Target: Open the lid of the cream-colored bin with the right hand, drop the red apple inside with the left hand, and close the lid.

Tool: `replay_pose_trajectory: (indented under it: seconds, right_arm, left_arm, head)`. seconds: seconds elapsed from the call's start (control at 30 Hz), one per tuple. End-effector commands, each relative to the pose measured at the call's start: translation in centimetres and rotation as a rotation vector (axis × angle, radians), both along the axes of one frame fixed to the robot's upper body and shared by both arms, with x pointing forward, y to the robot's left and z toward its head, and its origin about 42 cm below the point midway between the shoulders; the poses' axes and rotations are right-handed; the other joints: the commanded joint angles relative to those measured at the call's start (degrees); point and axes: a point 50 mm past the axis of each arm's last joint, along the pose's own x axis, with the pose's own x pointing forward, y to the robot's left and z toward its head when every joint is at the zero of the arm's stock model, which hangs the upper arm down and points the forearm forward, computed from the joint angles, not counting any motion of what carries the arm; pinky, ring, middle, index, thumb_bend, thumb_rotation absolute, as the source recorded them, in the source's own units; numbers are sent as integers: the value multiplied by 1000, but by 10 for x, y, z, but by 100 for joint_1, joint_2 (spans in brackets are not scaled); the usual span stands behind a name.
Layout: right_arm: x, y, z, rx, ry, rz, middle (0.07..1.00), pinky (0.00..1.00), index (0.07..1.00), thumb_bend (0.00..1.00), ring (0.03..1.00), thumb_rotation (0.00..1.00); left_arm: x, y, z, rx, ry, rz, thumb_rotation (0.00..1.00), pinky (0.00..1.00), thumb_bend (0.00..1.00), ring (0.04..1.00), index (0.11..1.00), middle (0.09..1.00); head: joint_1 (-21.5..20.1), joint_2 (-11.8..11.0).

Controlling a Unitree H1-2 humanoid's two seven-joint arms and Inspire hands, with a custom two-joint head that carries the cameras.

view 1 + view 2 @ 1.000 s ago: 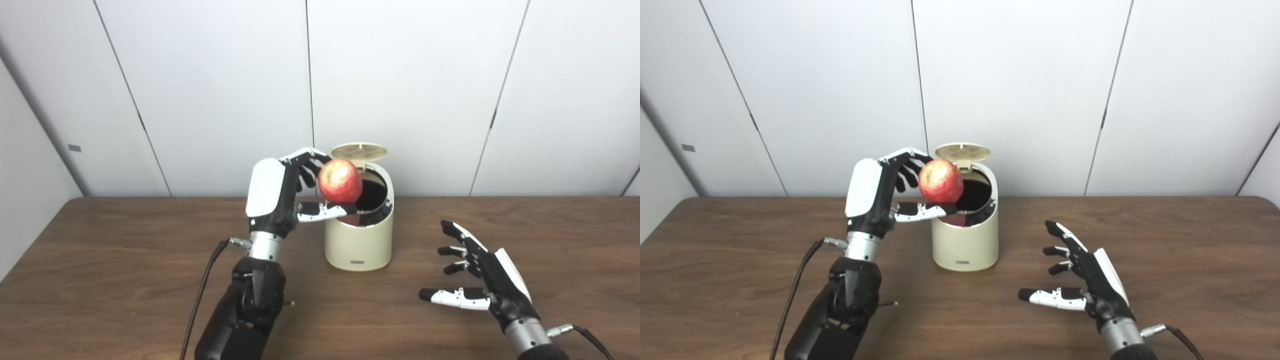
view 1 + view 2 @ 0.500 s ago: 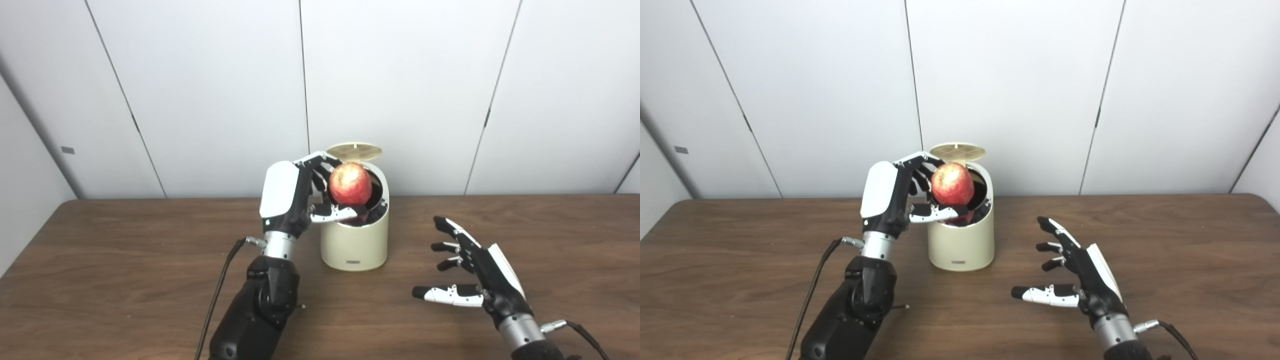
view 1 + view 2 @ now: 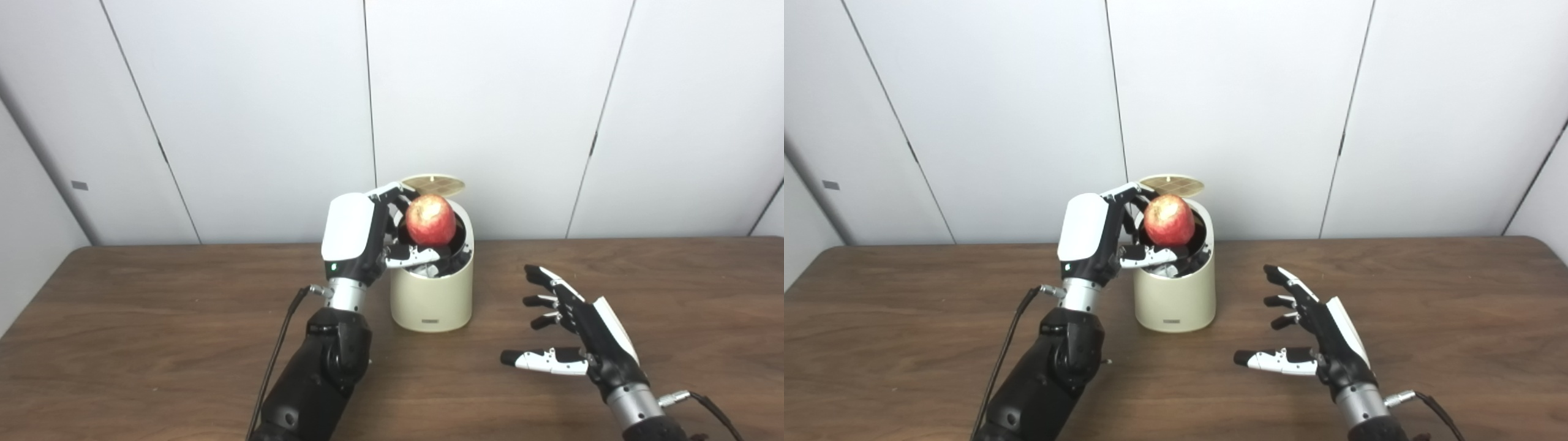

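The left hand [image 3: 358, 236] grips the apple [image 3: 430, 220] right over the bin's [image 3: 432, 295] open mouth, lid [image 3: 432, 183] tipped up behind. The right hand [image 3: 579, 334] hangs above the tabletop [image 3: 153, 343], fingers spread, holding nothing.

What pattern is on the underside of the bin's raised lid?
A tan grid of ribs on the lid, clearest in the left eye view.

No legible text, brand, number or sign is present in either view. The cream-colored bin [image 3: 432, 294] carries a small dark plate [image 3: 432, 321] low on its front; any marking on it is too small to read. A grey tag [image 3: 79, 185] on the wall panel appears blank.
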Motion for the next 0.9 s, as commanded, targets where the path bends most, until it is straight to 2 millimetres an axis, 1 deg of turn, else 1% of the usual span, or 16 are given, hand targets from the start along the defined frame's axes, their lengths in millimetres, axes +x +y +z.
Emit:
replay_pose_trajectory:
  seconds: [0.0, 0.1, 0.37, 0.67, 0.77, 0.83, 0.87]
  right_arm:
    - [4, 1, 16, 17, -64, 5, 872, 604, 866, 784, 775, 170]
    - [5, 2, 15, 20, -62, 7, 876, 610, 867, 783, 778, 168]
    - [7, 3, 14, 16, -70, 15, 870, 621, 863, 787, 758, 172]
    - [7, 4, 15, 10, -73, 20, 888, 607, 869, 778, 755, 163]
    - [8, 4, 15, 10, -71, 23, 890, 592, 872, 775, 755, 163]
    - [8, 5, 15, 13, -69, 26, 893, 596, 874, 773, 757, 158]
    - [9, 5, 14, 15, -69, 29, 894, 595, 875, 773, 757, 157]
  left_arm:
    - [7, 1, 21, 15, -50, 17, 199, 472, 916, 590, 718, 654]
    - [6, 3, 22, 12, -55, 17, 214, 487, 928, 599, 728, 663]
    - [0, 8, 25, 4, -78, 16, 224, 475, 941, 583, 721, 650]
    - [-6, 11, 30, -14, -100, 3, 285, 462, 939, 569, 709, 639]
    - [-8, 11, 31, -26, -107, -10, 321, 456, 937, 562, 704, 634]
    - [-9, 12, 32, -28, -112, -19, 377, 447, 924, 562, 708, 637]
    - [-10, 12, 33, -30, -112, -23, 386, 445, 922, 562, 708, 638]
  head:
    - [-3, 8]
    - [8, 3]
    - [52, 5]
    - [87, 16]
    - [100, 19]
    - [104, 20]
    - [109, 19]
